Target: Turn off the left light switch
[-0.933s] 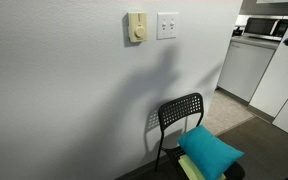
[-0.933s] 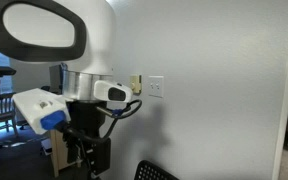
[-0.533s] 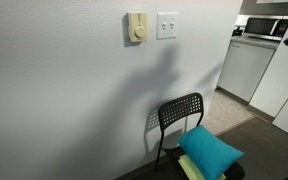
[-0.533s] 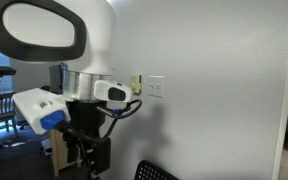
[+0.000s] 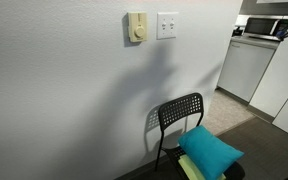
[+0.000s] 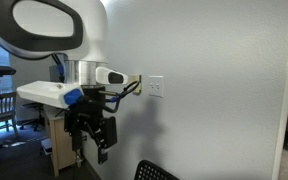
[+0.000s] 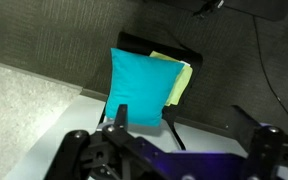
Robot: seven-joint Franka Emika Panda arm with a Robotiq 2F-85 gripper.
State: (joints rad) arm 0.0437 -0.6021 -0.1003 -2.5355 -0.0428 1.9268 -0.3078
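Note:
The white switch plate [image 5: 167, 25] is on the wall next to a cream-yellow boxy unit [image 5: 136, 27]. The left light switch [image 5: 163, 25] is the left of its two small toggles; its position is too small to tell. The plate also shows in an exterior view [image 6: 156, 87]. My gripper [image 6: 94, 137] hangs from the arm, well below and to the side of the plate, away from the wall. In the wrist view the gripper [image 7: 184, 125] is open and empty, its fingers wide apart, looking down at a teal pillow [image 7: 144, 85].
A black chair [image 5: 179, 112] with the teal pillow [image 5: 210, 150] and a yellow-green thing under it stands by the wall below the switch. A kitchen with a microwave [image 5: 269, 28] opens beyond. The robot's big white arm [image 6: 54, 30] is nearby.
The arm has moved a little: the wrist and gripper have turned and shifted slightly in an exterior view. A dark arm part at the frame edge has moved too.

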